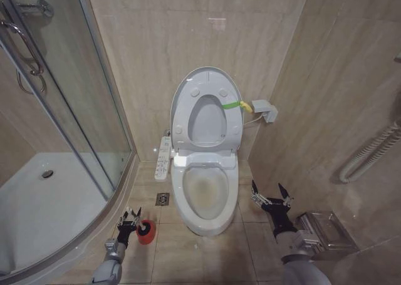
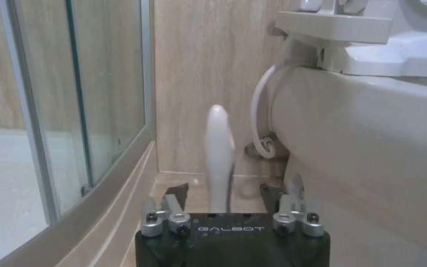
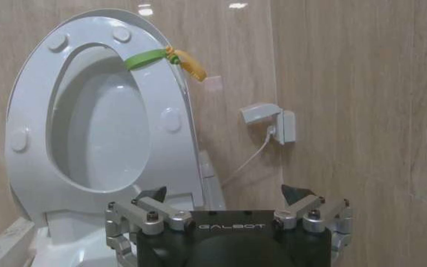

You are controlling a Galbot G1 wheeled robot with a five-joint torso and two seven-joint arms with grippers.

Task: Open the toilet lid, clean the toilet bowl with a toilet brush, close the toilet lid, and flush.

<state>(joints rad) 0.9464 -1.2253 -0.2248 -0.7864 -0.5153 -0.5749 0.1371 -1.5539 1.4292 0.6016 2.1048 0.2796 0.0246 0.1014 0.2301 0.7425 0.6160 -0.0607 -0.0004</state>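
White ceramic dominated the tiled corner, where the toilet bowl (image 1: 203,194) stood uncovered, the toilet lid (image 1: 207,109) and seat raised against the wall. The right gripper (image 1: 270,193) hovered beside the bowl, jaws spread and empty. The left gripper (image 1: 130,217), also open, straddled the toilet brush (image 2: 219,150) upright in its red cup (image 1: 146,232). That slim, glossy handle looked light but slippery, best pinched mid-shaft.

Showing a white lid (image 1: 207,91) with a green-yellow strap (image 1: 237,105), a white bowl (image 1: 207,197), a red cup (image 1: 146,232), beige tiles (image 1: 188,34).
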